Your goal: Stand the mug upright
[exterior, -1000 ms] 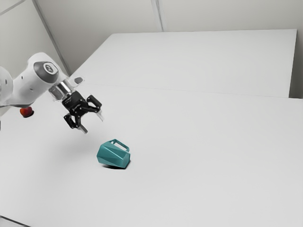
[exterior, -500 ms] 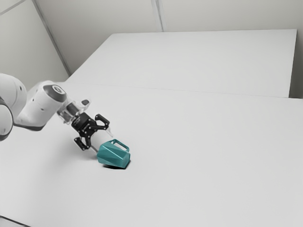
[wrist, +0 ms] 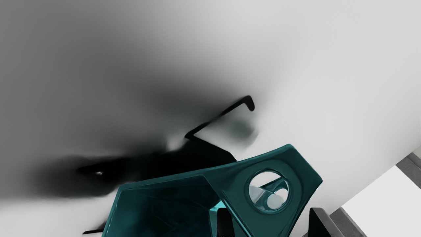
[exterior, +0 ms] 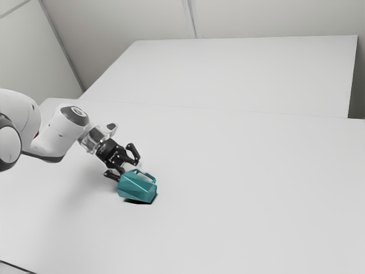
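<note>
A white bench spreads beneath the claw, with a soft shadow beside it. Beyond lies another pale, flat surface; farther from the claw, plain greyish walls rise in diffuse light.

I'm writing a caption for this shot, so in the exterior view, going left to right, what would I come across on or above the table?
White robot arm → black gripper → teal mug, which partly overlaps the gripper but reaches farther right.

Mug cropped in wrist view
</note>
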`<control>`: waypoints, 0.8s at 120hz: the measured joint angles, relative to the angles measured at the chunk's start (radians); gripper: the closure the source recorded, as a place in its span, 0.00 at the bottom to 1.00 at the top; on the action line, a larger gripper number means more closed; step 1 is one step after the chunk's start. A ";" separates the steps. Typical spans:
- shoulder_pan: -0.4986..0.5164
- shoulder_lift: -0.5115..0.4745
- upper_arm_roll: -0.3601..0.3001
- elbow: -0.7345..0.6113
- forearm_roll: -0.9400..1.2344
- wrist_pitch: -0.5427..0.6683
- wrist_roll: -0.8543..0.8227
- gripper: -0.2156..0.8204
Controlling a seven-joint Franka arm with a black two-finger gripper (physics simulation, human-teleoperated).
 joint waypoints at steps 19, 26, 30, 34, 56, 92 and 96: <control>0.000 -0.002 -0.005 0.003 0.000 0.000 -0.002 0.86; 0.000 -0.003 -0.015 0.009 0.000 0.001 -0.004 0.89; 0.000 -0.004 -0.019 0.013 0.001 0.002 -0.006 0.90; 0.000 -0.004 -0.022 0.018 0.002 0.002 -0.008 0.91; 0.001 -0.016 -0.040 0.031 0.011 0.005 -0.020 0.95; -0.025 -0.144 -0.111 0.047 0.243 0.073 -0.048 0.96; -0.035 -0.155 -0.116 0.047 0.284 0.090 -0.051 0.96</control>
